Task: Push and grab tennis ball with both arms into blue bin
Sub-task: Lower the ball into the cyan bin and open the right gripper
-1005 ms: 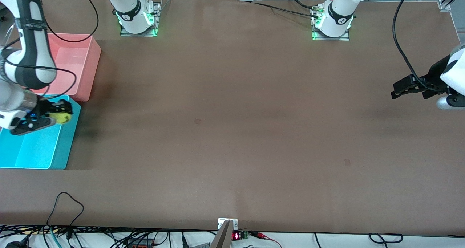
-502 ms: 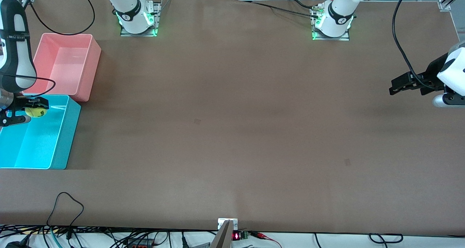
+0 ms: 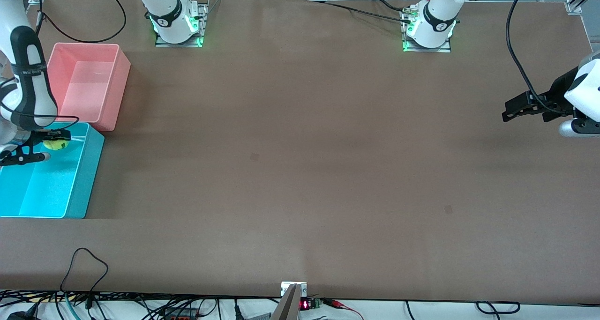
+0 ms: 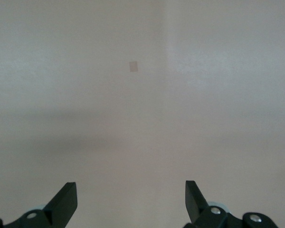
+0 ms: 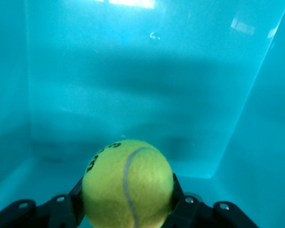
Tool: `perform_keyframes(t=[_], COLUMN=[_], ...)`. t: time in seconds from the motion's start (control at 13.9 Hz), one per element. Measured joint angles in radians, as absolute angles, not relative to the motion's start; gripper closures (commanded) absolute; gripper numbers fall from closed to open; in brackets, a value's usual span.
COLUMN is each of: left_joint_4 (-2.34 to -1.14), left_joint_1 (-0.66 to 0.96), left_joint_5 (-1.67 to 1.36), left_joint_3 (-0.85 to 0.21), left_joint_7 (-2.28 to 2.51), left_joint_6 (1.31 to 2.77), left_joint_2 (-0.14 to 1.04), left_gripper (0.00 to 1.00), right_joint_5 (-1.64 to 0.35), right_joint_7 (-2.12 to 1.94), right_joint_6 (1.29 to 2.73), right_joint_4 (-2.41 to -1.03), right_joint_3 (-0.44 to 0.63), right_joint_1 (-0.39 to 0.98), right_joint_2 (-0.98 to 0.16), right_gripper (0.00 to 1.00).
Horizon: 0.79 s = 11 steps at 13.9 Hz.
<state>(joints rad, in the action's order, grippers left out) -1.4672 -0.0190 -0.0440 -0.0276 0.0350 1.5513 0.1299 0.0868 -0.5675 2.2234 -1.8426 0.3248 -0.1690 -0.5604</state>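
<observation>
right hand [image 3: 47, 144] with tennis ball [image 3: 56, 145] over blue bin [image 3: 84, 179] | pink bin [image 3: 112, 76] beside, farther from camera

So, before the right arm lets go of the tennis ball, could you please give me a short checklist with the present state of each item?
1. tennis ball clamped in the right gripper: ok, a finger sits on each side of it.
2. Ball over the blue bin, inside its rim: ok; the right wrist view shows only the bin's floor and walls below it.
3. Bin floor under the ball bare: ok.
4. Ball not over the pink bin: ok, that bin sits farther from the front camera.
5. left gripper out of the way: ok, open and holding nothing over the left arm's end of the table.
6. Drop height: cannot tell.
</observation>
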Motion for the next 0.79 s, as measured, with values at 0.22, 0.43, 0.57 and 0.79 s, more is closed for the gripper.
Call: perform_keyframes(t=[0.22, 0.43, 0.57, 0.79], left_joint_4=[-1.468, -1.468, -1.468, -1.468], left_joint_1=[-0.024, -0.025, -0.025, -0.025], left_joint_5=[-0.044, -0.044, -0.044, -0.044], left_joint_3=[-0.028, -0.028, -0.028, -0.028], left_joint_7=[0.035, 0.035, 0.035, 0.035], left_joint_6=[1.551, 1.551, 1.551, 1.551], left_joint_2=[0.13, 0.13, 0.13, 0.13], left_gripper=[0.0, 0.0, 0.0, 0.0], right_joint_5=[0.086, 0.086, 0.086, 0.086], right_joint_7=[-0.567, -0.567, -0.567, -0.567], right_joint_6=[2.268, 2.27, 2.271, 2.271], right_joint_4=[-1.842, -1.841, -1.839, -1.832], right_joint_3=[0.325, 0.325, 0.324, 0.318], right_joint_1=[-0.182, -0.183, -0.183, -0.183], right_joint_2=[-0.599, -0.604, -0.604, -0.604], right_gripper=[0.6, 0.19, 0.0, 0.0])
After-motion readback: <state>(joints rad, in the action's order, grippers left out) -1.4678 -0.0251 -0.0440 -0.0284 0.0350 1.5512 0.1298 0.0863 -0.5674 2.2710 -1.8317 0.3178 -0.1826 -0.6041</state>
